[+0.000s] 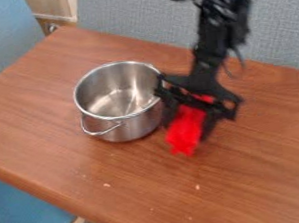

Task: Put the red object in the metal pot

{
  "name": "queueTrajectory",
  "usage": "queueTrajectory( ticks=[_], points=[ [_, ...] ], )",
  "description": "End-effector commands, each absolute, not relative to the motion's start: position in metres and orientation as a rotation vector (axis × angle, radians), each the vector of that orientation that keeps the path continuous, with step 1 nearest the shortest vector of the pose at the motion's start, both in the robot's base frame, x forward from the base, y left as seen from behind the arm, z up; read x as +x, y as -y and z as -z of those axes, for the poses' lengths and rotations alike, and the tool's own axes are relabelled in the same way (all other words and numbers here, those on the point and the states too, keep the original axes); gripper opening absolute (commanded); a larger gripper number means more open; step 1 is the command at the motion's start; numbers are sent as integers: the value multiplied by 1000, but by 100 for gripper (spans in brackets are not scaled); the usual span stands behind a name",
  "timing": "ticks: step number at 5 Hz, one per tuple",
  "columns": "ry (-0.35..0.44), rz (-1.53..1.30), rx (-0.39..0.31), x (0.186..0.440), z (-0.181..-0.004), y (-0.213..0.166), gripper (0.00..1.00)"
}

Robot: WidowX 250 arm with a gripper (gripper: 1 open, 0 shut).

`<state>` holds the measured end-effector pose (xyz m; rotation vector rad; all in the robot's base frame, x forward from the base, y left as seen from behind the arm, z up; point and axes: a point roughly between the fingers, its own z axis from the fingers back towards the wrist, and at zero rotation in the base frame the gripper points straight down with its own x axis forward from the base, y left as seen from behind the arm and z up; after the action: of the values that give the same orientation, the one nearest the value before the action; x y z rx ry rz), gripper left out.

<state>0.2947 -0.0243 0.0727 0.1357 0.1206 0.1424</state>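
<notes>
The metal pot [119,101] stands on the wooden table, shiny and round, its wire handle hanging toward the front. The black gripper [191,121] hangs just to the right of the pot, pointing down, shut on the red object [184,135]. That bright red block sticks out below the fingers, tilted, its lower end slightly above the table surface. The arm rises behind it toward the top of the view. The pot's inside looks empty.
The brown wooden table [55,83] has its front edge running diagonally at the lower left. A blue-grey wall lies behind it, and a beige box [55,5] sits at the top left beyond the table.
</notes>
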Motion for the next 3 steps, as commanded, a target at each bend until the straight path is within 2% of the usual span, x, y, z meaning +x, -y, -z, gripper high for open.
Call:
queueTrajectory(
  ticks=[1,2,3],
  points=[
    [-23,-196,78,295,-111,-9,0],
    [-24,-264,56,297,-112,-45,0],
    [-24,-290,52,295,-109,-61,0]
  ],
)
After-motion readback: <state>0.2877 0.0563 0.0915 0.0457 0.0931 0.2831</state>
